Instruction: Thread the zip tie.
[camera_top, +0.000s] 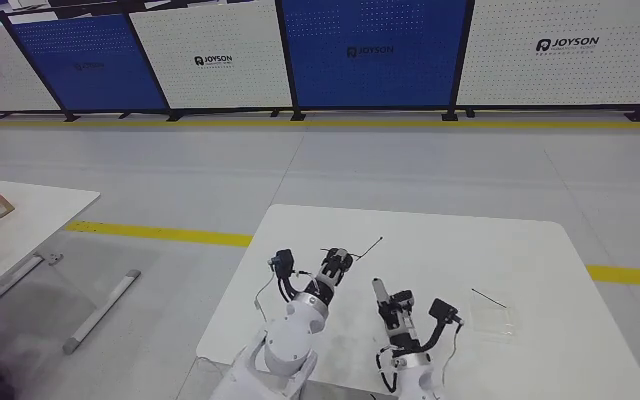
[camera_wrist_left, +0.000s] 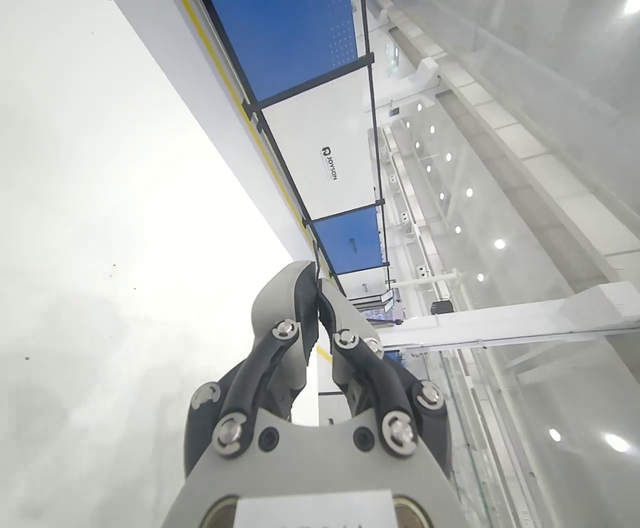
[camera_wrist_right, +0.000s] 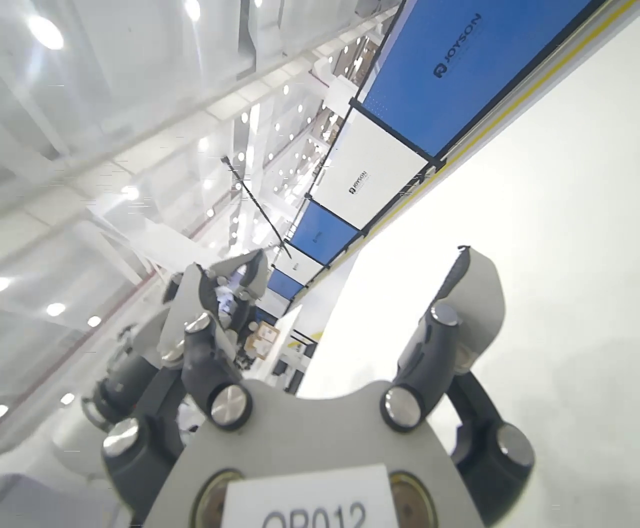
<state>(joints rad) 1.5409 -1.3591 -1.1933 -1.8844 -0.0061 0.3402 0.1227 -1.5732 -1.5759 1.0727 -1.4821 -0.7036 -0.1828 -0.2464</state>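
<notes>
Black, whippy zip tie sits pinched in left gripper; right gripper, spread wide, should take its free tip.

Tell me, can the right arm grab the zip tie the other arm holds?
Probably yes. The right gripper is open, close beside the left gripper, and the zip tie sticks out free with nothing between them.
</notes>
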